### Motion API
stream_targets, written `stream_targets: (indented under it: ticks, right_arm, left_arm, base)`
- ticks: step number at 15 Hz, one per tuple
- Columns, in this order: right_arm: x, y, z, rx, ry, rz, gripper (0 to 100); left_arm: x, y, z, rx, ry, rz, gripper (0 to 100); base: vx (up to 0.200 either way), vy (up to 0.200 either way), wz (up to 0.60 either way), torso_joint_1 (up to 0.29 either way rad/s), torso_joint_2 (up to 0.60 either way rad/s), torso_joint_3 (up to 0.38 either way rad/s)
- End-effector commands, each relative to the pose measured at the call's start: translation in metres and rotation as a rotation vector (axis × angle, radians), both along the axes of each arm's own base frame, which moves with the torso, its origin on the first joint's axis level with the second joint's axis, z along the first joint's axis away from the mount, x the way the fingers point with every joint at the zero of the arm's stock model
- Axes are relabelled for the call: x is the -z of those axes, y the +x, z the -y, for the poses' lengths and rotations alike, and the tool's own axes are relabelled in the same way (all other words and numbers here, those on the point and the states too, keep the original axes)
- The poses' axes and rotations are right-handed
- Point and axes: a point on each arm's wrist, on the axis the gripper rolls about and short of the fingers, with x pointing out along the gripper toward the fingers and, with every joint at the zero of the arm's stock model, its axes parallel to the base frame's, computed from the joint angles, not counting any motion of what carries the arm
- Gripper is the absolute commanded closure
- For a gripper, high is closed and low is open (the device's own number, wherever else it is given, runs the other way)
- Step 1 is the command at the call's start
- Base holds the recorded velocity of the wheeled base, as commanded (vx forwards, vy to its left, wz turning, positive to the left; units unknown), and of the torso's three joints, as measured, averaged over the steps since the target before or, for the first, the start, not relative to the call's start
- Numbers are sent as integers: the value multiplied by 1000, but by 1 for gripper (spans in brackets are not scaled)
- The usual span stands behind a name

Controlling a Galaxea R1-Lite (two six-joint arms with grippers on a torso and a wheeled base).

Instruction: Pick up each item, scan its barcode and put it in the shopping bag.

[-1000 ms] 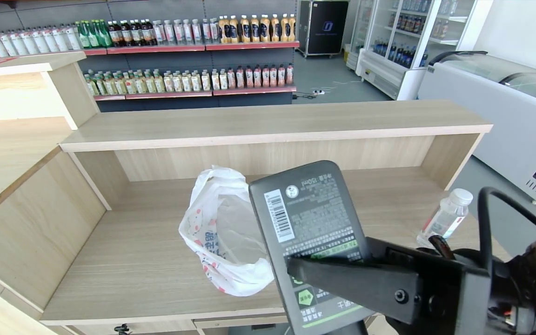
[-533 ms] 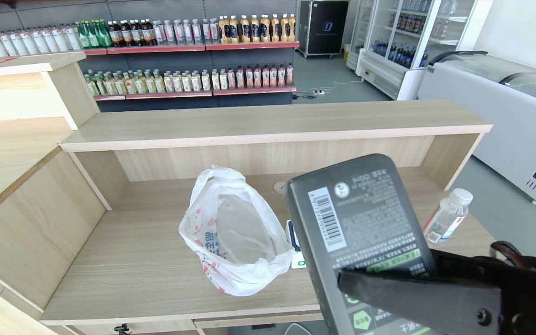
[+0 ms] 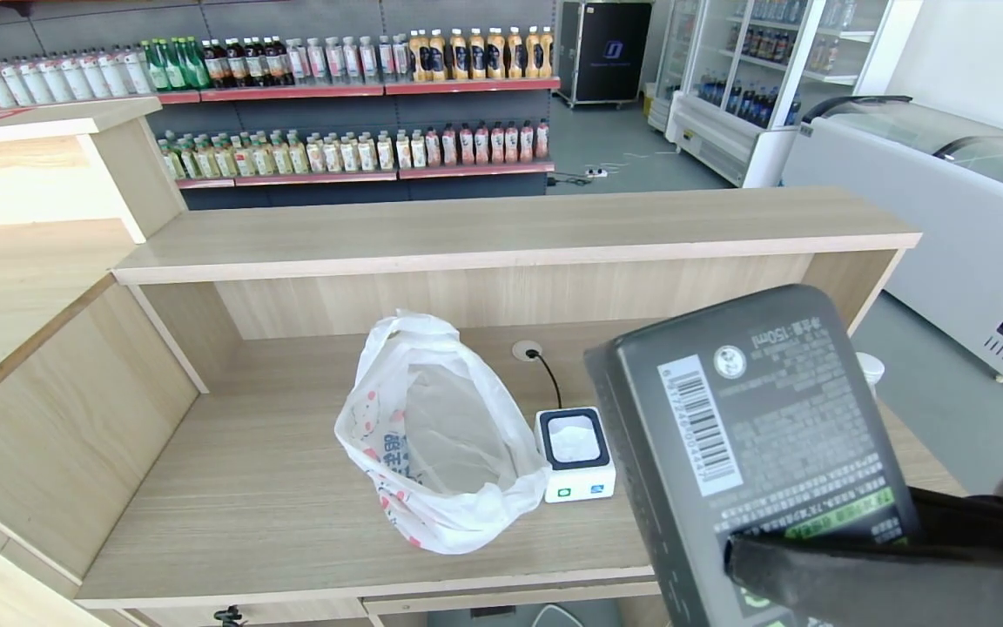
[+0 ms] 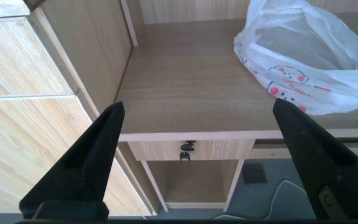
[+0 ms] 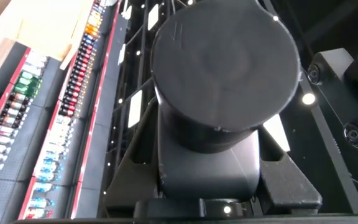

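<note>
While the right end effector (image 3: 784, 557) is clamping the lower part of the dark bottle (image 3: 754, 418), it is holding it high above the right side of the worktop (image 3: 249, 496), with the barcode (image 3: 700, 425) facing the head camera. The shopping bag (image 3: 432, 444) is standing open just beside the scanner (image 3: 574, 453). The left end effector (image 4: 194, 158) is hanging wide open and empty over the worktop's front edge.

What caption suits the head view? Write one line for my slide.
Right gripper holds a black bottle, barcode toward the camera; scanner and open bag sit on the counter.
</note>
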Motion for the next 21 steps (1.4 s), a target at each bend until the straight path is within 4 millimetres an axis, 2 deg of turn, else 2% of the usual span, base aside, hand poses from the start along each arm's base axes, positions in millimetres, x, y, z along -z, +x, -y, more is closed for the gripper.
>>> stream_targets:
  ticks: [1, 13, 16, 18, 19, 20, 21]
  right_arm:
    - [0, -1, 1, 0, -5, -1, 100]
    - [0, -4, 7, 6, -25, -2, 100]
    - [-2, -1, 7, 12, -15, -58, 100]
    - [-2, 23, 29, 203, 61, -441, 100]
    - [-1, 26, 35, 253, 97, -536, 100]
    - [0, 35, 50, 386, 232, -776, 100]
    - [-4, 41, 63, 478, 443, -971, 100]
  left_arm:
    - [0, 0, 0, -1, 0, 0, 0]
    - [0, 0, 0, -1, 0, 0, 0]
    - [0, 0, 0, -1, 0, 0, 0]
    - [0, 0, 0, -1, 0, 0, 0]
    - [0, 0, 0, -1, 0, 0, 0]
    - [0, 0, 0, -1, 2, -1, 0]
    - [0, 0, 0, -1, 0, 0, 0]
  base:
    - [0, 0, 0, 0, 0, 0]
    - [0, 0, 0, 0, 0, 0]
    - [0, 0, 0, 0, 0, 0]
    - [0, 0, 0, 0, 0, 0]
    - [0, 0, 0, 0, 0, 0]
    - [0, 0, 0, 0, 0, 0]
    - [0, 0, 0, 0, 0, 0]
